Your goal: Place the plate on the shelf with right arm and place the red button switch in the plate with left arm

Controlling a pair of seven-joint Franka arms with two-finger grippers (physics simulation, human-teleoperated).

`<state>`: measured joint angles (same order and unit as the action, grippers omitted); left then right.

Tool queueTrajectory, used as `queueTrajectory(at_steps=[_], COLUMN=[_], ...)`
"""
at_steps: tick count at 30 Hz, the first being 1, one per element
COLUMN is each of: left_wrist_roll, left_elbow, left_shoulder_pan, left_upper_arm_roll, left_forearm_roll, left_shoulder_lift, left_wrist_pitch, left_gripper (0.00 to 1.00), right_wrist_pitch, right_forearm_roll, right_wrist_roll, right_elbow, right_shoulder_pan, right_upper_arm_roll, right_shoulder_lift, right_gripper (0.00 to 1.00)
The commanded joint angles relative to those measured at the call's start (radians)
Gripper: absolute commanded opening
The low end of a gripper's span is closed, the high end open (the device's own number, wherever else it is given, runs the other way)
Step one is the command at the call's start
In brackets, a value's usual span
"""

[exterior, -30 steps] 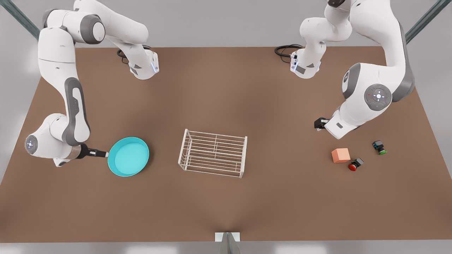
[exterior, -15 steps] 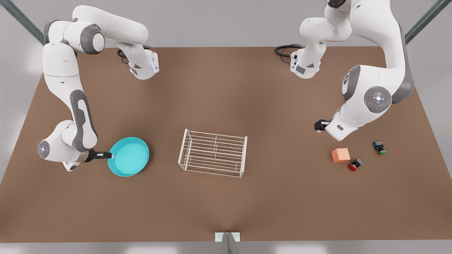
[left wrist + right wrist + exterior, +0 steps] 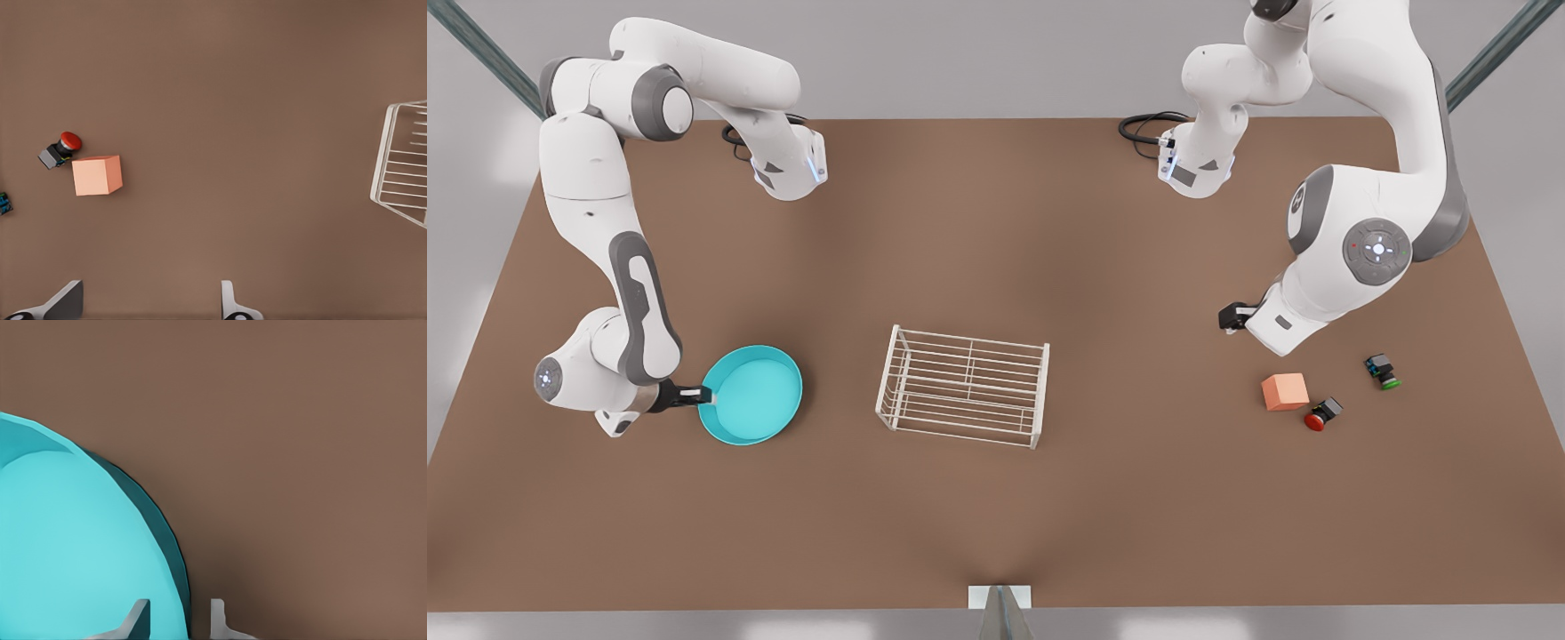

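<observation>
table (image 3: 996, 498): brown top carried everything; the two arms were mounted at its far edge.
shelf (image 3: 963, 385): white two-tier wire rack stood upright near mid-table, well beyond the plate on the side away from the right gripper. Its top tier was bare. One end of it showed at the right edge of the left wrist view (image 3: 403, 163).
plate (image 3: 752, 394): turquoise dish lay flat on the table, directly ahead of the right gripper's fingertips, not yet lifted.
right gripper (image 3: 699, 395): was low at the plate's rim on the side away from the shelf. In its wrist view, (image 3: 179, 620), one finger (image 3: 133, 621) sat over the plate's inside and the other outside the rim (image 3: 175, 553), the wall running between them. The jaws were spread a little, straddling the rim; whether the pads touched it could not be told.
left gripper (image 3: 147, 303): hung above bare table, jaws wide apart and empty, waiting.
salmon cube (image 3: 97, 175): ahead of the left jaws and off to one side, touching or nearly touching the switch.
red button switch (image 3: 60, 148): lay on its side just past the cube from the jaws, red cap pointing away from its black body; seen also at (image 3: 1322, 414).
judgement: closing on the rim looked the next call; the left arm was nearer the switch.
</observation>
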<state>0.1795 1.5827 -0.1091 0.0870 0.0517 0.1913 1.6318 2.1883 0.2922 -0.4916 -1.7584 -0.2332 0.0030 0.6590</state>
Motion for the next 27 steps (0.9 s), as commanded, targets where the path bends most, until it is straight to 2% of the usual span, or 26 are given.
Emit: queueTrajectory(at_steps=[1,2,3,4,5,16,27], left_wrist_roll=[0.011,0.011,0.011,0.011,0.014,0.018,0.009], left_elbow=[0.0,0.0,0.0,0.002,0.003,0.016,0.013], left_shoulder_pan=[0.0,0.0,0.0,0.0,-0.001,-0.004,-0.001], left_upper_arm_roll=[0.0,0.0,-0.001,0.0,0.0,0.0,-0.001], left_forearm_roll=[0.002,0.002,0.002,0.002,0.002,0.002,0.003], left_shoulder_lift=[-0.001,-0.001,-0.001,-0.001,-0.001,-0.004,-0.004], left_wrist_pitch=[-0.001,-0.001,-0.001,-0.001,-0.004,-0.018,-0.015], left_gripper=[1.0,1.0,1.0,1.0,1.0,1.0,1.0], right_wrist_pitch=[0.002,0.002,0.002,0.002,0.002,-0.033,-0.151], right_forearm_roll=[0.002,0.001,0.001,0.001,0.001,0.004,0.054], right_wrist_roll=[-0.073,-0.076,-0.076,-0.078,-0.078,-0.079,-0.102], right_elbow=[0.0,0.0,0.0,0.0,0.0,0.0,0.002], right_shoulder_pan=[-0.002,-0.002,-0.002,-0.002,-0.002,-0.008,-0.008], right_upper_arm_roll=[0.0,0.0,0.0,0.0,0.0,0.014,0.017], right_shoulder_lift=[-0.001,-0.001,-0.001,-0.001,-0.001,-0.015,-0.067], right_gripper=[0.49,0.48,0.43,0.31,0.28,0.27,0.26])
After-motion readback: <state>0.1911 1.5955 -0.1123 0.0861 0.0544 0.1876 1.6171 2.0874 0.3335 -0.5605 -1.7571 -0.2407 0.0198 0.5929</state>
